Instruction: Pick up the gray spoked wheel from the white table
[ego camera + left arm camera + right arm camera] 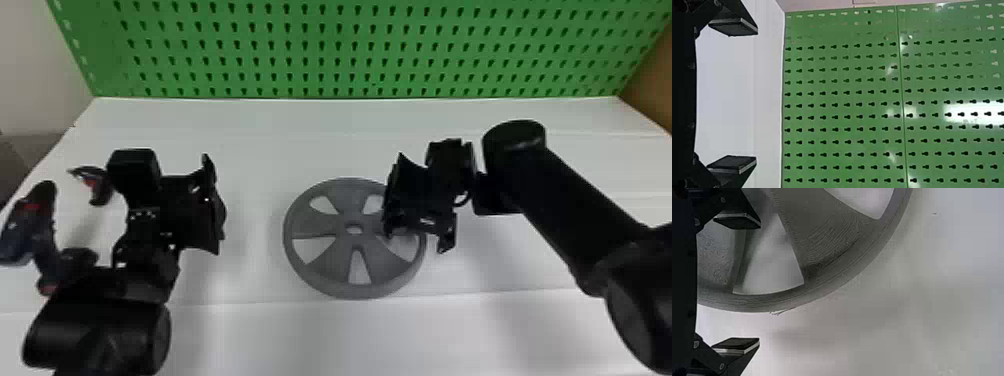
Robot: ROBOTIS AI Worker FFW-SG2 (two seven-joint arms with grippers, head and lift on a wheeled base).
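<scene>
The gray spoked wheel [320, 270] lies flat on the white table [280, 335], at its middle. Above the wheel's right part is my right gripper [417, 200], covering some of the rim. In the right wrist view, my right gripper [759, 283] is open; one finger overlaps the wheel [832, 239], and the other appears past its rim, over bare table. Whether either finger touches the wheel, I cannot tell. My left gripper [200, 215] is left of the wheel, apart from it. The left wrist view has my left gripper [757, 95] open with nothing between its fingers.
A green pegboard [350, 45] rises along the table's back edge. Dark parts with red marks [30, 225] show at the far left, beside the left arm. The right arm [575, 200] stretches over the table's right side. A brown panel [652, 75] borders the right.
</scene>
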